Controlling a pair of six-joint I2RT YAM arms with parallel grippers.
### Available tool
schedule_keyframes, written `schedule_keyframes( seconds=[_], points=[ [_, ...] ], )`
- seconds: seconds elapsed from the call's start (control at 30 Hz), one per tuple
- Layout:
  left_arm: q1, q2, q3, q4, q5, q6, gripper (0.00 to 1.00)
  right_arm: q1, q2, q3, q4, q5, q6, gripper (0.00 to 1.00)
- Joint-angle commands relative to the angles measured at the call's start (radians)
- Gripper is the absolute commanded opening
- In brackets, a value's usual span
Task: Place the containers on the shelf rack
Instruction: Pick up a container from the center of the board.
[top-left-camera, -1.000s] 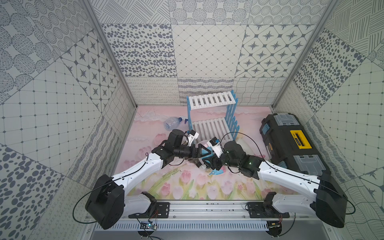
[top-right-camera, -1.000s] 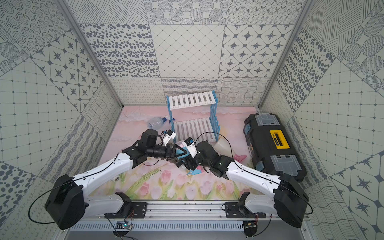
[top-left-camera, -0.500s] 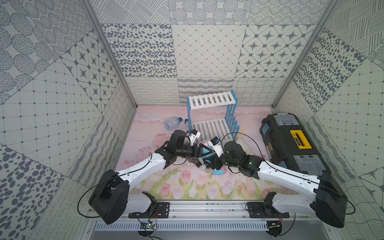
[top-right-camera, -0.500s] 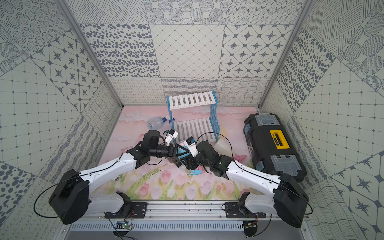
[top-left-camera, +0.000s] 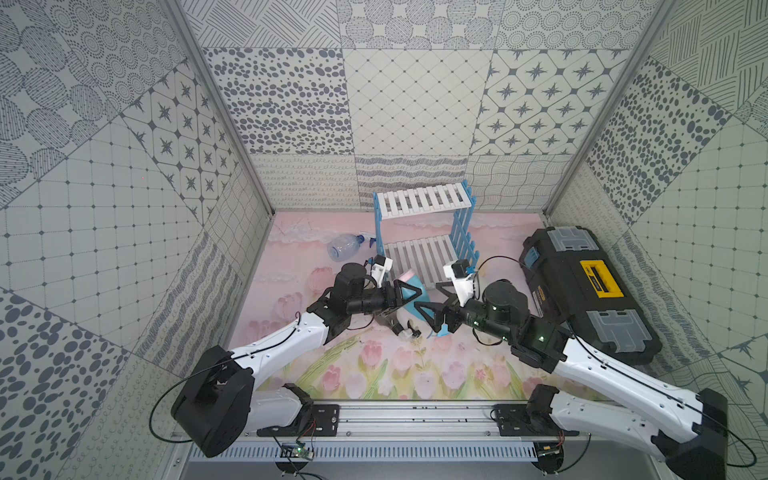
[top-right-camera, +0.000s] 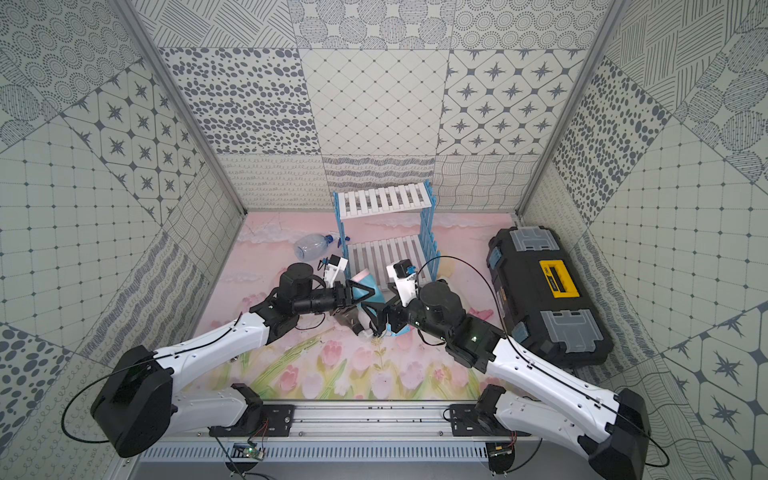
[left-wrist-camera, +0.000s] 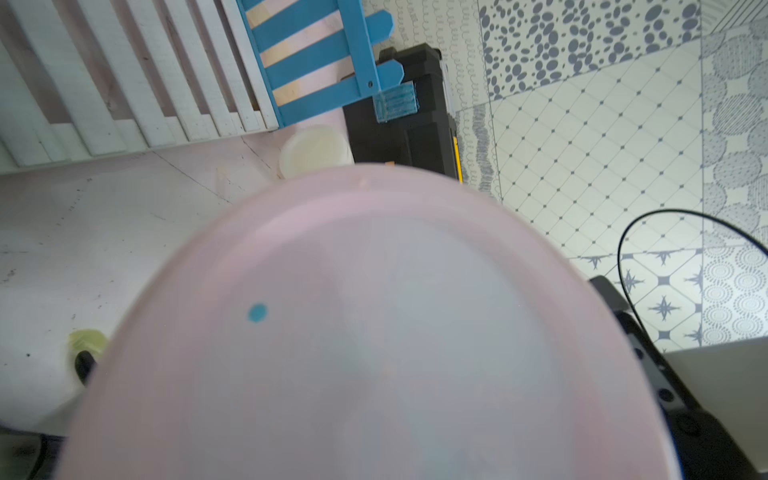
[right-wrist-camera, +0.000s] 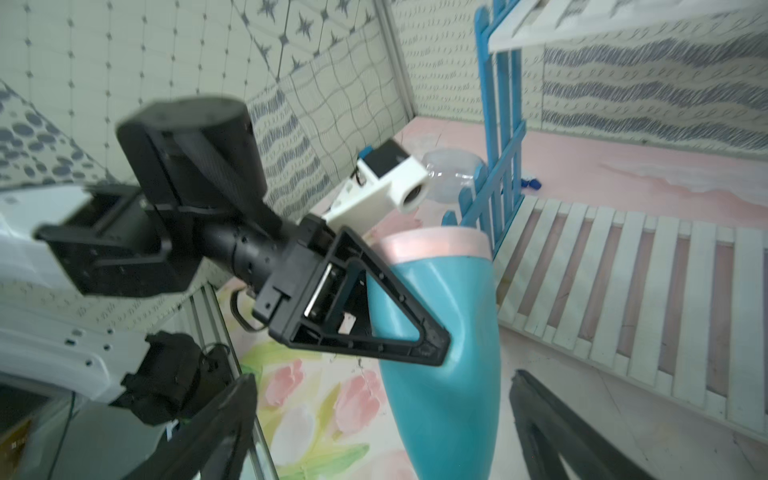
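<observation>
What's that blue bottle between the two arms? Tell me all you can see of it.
The blue bottle is an opaque teal cone, plastic by its look, with a pale pink base. It is held in the air, tilted, with its wide base up and toward the rack and its narrow end down. Its spray head is mostly hidden. The left hand clamps its body from the sides. The right hand is open above its narrow end, apparently not gripping it.
</observation>
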Motion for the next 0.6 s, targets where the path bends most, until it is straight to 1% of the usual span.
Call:
schedule_keyframes(
  seconds=[0.0,0.1,0.17,0.33,0.43,0.57],
  points=[
    [-0.002,-0.021,-0.028,0.274,-0.212,-0.266,0.64,-0.060,-0.063,0.011,0.025,0.109,0.242,0.97],
    [-0.002,-0.041,-0.014,0.288,-0.301,-0.323,0.64,-0.145,-0.110,-0.037,0.054,0.072,0.451,0.97],
    [-0.002,-0.062,-0.002,0.287,-0.362,-0.353,0.64,-0.184,-0.145,-0.092,0.124,0.043,0.557,0.97],
    [-0.002,-0.095,0.011,0.287,-0.494,-0.451,0.64,-0.204,-0.179,-0.206,0.286,0.064,0.765,0.97],
    [-0.003,-0.093,0.014,0.330,-0.559,-0.542,0.64,-0.198,-0.124,-0.247,0.434,0.037,0.860,0.95],
    [-0.002,-0.087,0.030,0.356,-0.601,-0.594,0.64,-0.132,-0.026,-0.248,0.560,0.062,0.871,0.92]
  ],
)
